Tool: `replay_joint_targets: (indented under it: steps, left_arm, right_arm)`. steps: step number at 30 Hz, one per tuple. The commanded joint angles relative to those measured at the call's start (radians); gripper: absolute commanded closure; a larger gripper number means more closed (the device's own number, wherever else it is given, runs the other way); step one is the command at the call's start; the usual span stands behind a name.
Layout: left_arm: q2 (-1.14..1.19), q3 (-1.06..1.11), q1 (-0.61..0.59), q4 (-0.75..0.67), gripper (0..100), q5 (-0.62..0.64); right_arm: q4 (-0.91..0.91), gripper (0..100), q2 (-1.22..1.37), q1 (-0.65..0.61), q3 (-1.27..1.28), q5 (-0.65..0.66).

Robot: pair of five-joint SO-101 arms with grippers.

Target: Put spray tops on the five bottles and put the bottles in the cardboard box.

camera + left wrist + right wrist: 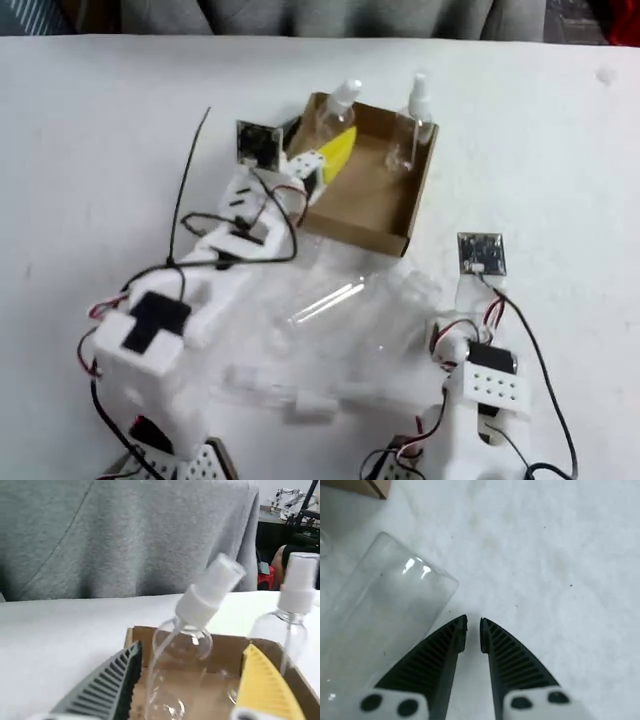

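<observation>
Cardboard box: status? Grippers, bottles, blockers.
Left gripper open astride tilted spray bottle in cardboard box. Second spray bottle upright inside. Right gripper near shut, empty, beside clear bottle lying on table.

text: none legible | labels: none | numbers: none

The left tool (322,158) hangs over the near left corner of the box (370,235), with 1 tilted bottle (182,645) between its fingers, inside the box. A 2nd bottle (280,630) stands in the box to that tool's right. On the table (560,555), a lying bottle (385,610) sits just left of the right tool (473,625).
</observation>
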Motion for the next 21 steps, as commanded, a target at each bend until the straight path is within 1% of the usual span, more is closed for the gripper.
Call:
replay_joint_targets:
  steps: [1, 7, 11, 16, 21]
  left_arm:
    - [-0.182, 0.112, 0.038, 0.005, 71, 0.005]
    - [-0.335, 0.255, 0.059, 0.006, 71, 0.005]
    - [-0.424, 0.387, 0.058, 0.006, 71, 0.003]
    - [-0.526, 0.546, 0.039, 0.006, 71, 0.003]
    - [-0.624, 0.677, -0.005, 0.006, 71, 0.003]
  right_arm:
    - [-0.016, 98.4, -0.005, -0.005, -0.008, 0.009]
    - [-0.016, 98.4, -0.005, -0.004, -0.008, 0.009]
    - [-0.016, 98.4, -0.005, -0.004, -0.008, 0.009]
    - [-0.016, 98.4, -0.005, -0.005, -0.008, 0.009]
    - [-0.016, 98.4, -0.005, -0.005, -0.008, 0.009]
